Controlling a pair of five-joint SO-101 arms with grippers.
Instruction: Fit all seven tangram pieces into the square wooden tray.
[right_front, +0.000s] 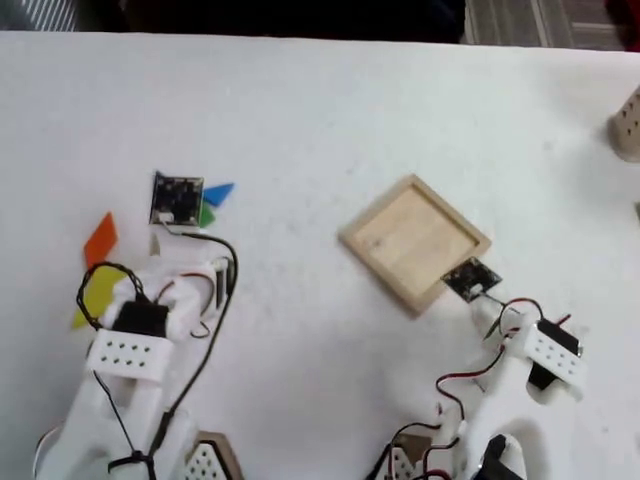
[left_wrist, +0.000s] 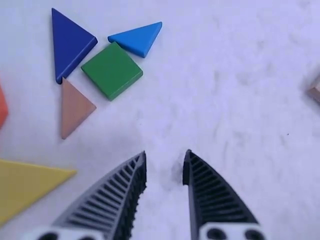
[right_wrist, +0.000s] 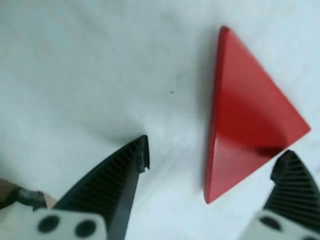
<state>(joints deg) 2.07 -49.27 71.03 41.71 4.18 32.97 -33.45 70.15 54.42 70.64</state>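
**Right gripper**: yours, spread wide and empty, low over the table by the tray's near corner, toward the right edge.

**Red triangle**: lies flat between those fingers, with one tip at its corner.

**Left gripper**: parted only narrowly, holding nothing, toward the table's near left.

**Yellow triangle**, **orange piece**: closest to the left edge, beside your left arm.

**Tan triangle**, **green square**, **dark blue triangle**, **light blue triangle**: close-set just beyond the left gripper.

**Tray**: bare wood, set cornerwise right of the table's middle.

**Handling:** expect every piece to be light, stiff, thin and slick, and likely to skate when nudged. Take the red triangle low, with one finger flat on its long edge and the other on the opposite corner. Close slowly so it does not squirt out.
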